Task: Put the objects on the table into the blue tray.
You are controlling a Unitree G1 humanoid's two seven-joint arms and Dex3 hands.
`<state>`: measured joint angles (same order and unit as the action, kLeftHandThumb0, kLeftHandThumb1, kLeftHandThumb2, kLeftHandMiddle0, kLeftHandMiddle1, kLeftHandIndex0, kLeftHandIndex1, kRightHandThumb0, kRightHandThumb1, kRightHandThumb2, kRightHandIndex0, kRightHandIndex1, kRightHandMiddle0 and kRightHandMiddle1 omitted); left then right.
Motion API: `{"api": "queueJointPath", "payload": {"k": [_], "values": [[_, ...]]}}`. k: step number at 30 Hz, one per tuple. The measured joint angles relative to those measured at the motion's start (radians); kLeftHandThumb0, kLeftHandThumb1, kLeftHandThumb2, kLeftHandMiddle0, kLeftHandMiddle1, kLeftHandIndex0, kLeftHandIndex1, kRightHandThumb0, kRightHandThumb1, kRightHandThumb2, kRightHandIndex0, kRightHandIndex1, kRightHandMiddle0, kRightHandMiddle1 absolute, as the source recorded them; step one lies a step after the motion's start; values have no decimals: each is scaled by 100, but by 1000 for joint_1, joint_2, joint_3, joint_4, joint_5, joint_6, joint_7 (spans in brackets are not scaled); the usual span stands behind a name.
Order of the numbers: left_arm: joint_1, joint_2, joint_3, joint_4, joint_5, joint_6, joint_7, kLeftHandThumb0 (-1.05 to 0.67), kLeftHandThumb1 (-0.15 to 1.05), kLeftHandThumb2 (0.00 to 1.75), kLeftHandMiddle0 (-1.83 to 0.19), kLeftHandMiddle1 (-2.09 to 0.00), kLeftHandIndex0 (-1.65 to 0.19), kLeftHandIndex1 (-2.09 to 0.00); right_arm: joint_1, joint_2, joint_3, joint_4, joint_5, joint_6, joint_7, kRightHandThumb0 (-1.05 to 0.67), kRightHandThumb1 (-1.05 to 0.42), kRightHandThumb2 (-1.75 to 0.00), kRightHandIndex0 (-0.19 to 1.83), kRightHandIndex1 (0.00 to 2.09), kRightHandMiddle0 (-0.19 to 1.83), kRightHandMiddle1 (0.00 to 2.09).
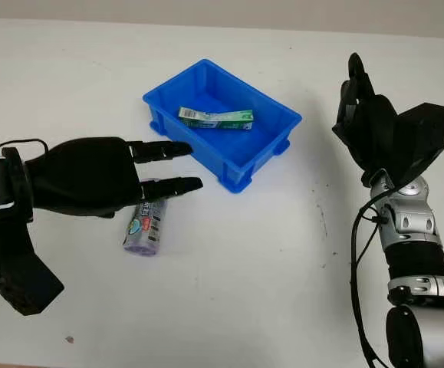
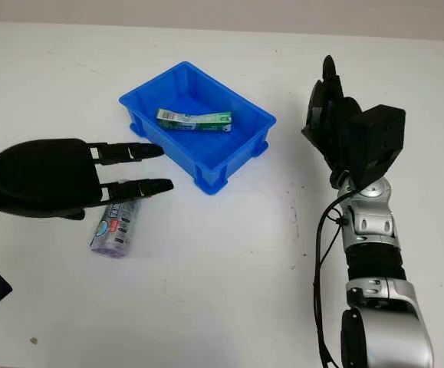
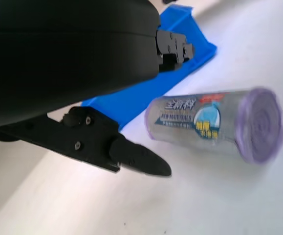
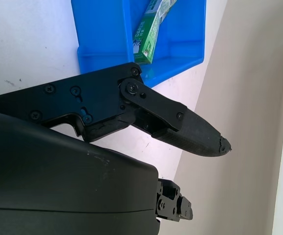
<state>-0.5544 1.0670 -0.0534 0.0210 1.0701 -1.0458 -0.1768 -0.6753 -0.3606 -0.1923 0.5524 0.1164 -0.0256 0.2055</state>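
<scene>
Surface: white table (image 1: 245, 291).
Left hand (image 1: 103, 175): open, empty, hovering just above the roll.
Roll (image 1: 146, 224): purple, lying on the table beside the tray's near wall.
Tray (image 1: 271, 115): blue, holding a green box (image 1: 215, 118).
Right hand (image 1: 367, 115): open, raised right of the tray.

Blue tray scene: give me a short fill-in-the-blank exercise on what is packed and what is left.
1. The green box lies inside the ____ tray.
2. The purple roll lies on the ____, outside the tray.
3. The ____ hand is open, just above the purple roll.
4. The right hand is raised beside the tray and holds ____.

Missing words: blue; table; left; nothing
</scene>
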Motion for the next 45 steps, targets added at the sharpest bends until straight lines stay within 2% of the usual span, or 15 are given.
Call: {"api": "queueJointPath", "payload": {"k": [5,12,19,23,25,26,27,28,30,32,35,37,39,42,45], "values": [[-6,28,-59,54,97,-30,157,-10,105,12,7,-5,1,-6,-2,3,0,11,0,-5,-7,-72,-105,-89,-19,0,-19,0],[-45,41,-139,107,147,-47,253,-14,105,11,7,-6,1,-6,-3,4,0,19,1,-16,-7,-71,-105,-88,-19,0,-19,0],[-116,41,-221,210,143,-95,285,-14,104,7,-13,-9,-14,-11,-3,4,-6,19,5,-16,-16,-70,-105,-89,-19,0,-19,0],[-147,32,-265,264,155,-107,336,-12,105,8,-31,-13,-29,-17,-3,4,-7,19,4,-17,-17,-69,-105,-89,-19,0,-19,0],[-164,22,-288,308,174,-111,400,-5,104,11,-52,-24,-45,-26,-3,4,-8,19,6,-18,-16,-69,-105,-89,-19,0,-19,0],[-171,20,-300,321,203,-103,453,-8,103,8,-54,-54,-49,-35,-3,4,-9,19,8,-18,-16,-69,-105,-89,-19,0,-19,0],[-175,18,-315,328,238,-88,516,-13,102,6,-47,-140,-41,-89,-2,4,-11,19,13,-18,-14,-69,-105,-88,-19,0,-19,0],[-178,15,-330,333,270,-70,576,-16,102,6,-51,-174,-33,-128,-2,4,-11,19,16,-18,-12,-69,-105,-88,-19,0,-19,0],[-182,5,-364,359,322,-25,703,-22,103,8,-82,-202,-34,-190,-2,4,-12,18,19,-18,-8,-70,-105,-88,-19,0,-19,0],[-187,-3,-390,390,344,10,786,-34,104,14,-89,-207,-37,-204,-2,6,-14,18,20,-18,-8,-69,-105,-87,-19,0,-19,0],[-211,-4,-432,406,380,50,879,-54,105,27,-101,-209,-50,-209,-2,9,-18,16,23,-18,-8,-69,-105,-87,-19,0,-19,0],[-219,-6,-453,415,387,64,959,-58,105,29,-114,-209,-58,-209,-2,9,-21,15,26,-18,-7,-68,-105,-87,-19,0,-19,0],[-224,-14,-463,429,375,52,1015,-57,105,29,-115,-209,-57,-209,-2,9,-21,15,27,-18,-5,-67,-105,-87,-19,0,-19,0],[-226,-18,-461,418,290,2,1011,-55,105,32,-103,-209,-51,-209,-2,9,-21,15,27,-18,-4,-67,-105,-87,-19,0,-19,0],[-218,-35,-434,379,119,-61,920,-55,105,28,-96,-209,-53,-209,-2,10,-21,15,27,-16,-4,-67,-105,-86,-19,0,-19,0]]}}
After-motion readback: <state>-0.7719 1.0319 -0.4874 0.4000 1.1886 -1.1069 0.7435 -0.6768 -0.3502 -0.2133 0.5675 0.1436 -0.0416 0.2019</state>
